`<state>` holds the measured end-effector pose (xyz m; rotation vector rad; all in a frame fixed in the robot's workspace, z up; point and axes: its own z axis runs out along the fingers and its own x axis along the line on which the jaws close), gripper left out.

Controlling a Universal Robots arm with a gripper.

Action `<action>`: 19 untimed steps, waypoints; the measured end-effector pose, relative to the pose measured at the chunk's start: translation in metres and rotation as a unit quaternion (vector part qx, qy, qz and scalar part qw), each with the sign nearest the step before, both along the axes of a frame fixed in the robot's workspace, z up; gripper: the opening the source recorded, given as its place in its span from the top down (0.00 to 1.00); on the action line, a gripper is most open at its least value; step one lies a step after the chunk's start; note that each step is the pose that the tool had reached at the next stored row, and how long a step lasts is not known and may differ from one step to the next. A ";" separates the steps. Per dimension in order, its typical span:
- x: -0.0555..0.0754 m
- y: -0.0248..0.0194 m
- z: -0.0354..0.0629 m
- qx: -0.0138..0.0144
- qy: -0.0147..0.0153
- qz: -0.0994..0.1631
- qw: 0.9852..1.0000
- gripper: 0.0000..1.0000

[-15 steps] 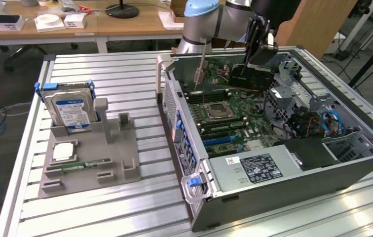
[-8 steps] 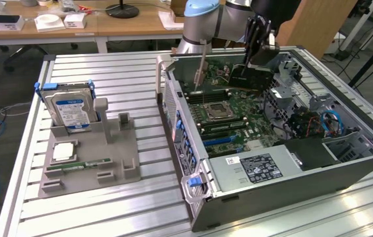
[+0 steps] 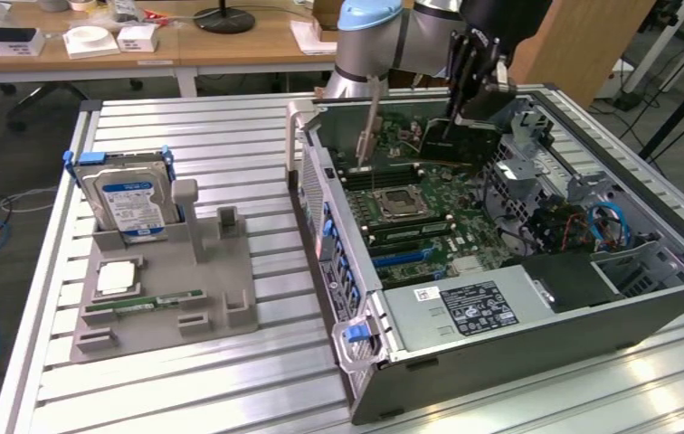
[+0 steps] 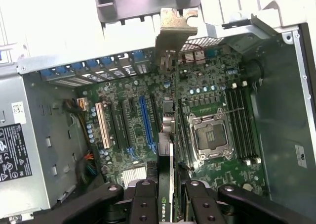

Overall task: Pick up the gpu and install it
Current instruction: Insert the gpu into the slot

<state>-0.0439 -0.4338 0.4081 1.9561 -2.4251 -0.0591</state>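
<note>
Aloft, one gpu between two fingers.

exterior view | parts tray at 9 o'clock of computer case | hard drive on tray at 12 o'clock, memory stick at 6 | gpu over motherboard inside case

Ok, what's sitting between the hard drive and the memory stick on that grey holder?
A square silver processor chip lies flat between the hard drive and the memory stick, seen in the exterior view.
</note>
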 end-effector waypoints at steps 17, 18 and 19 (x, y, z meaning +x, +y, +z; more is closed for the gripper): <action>0.000 0.0000 -0.0004 0.000 0.000 0.063 0.998 0.74; 0.000 0.0000 -0.0004 0.000 0.000 0.067 0.998 0.74; 0.000 0.0000 -0.0004 0.000 0.000 0.070 0.998 0.74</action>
